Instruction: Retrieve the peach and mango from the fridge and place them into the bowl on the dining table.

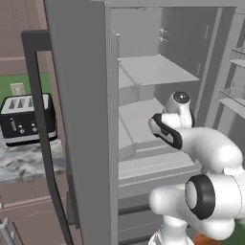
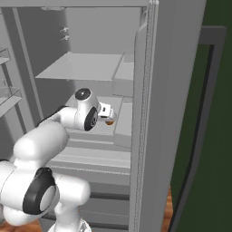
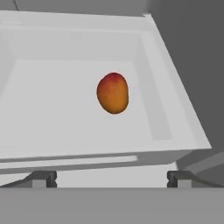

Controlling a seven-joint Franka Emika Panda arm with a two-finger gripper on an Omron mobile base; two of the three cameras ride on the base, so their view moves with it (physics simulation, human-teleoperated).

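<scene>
The arm is reaching into the open fridge (image 1: 143, 72) with its jaws spread wide and empty, the mango (image 3: 113, 92) lying alone on the white shelf (image 3: 52, 109) ahead, and a slightly off-centre closing risks rolling that rounded fruit away toward the back
</scene>
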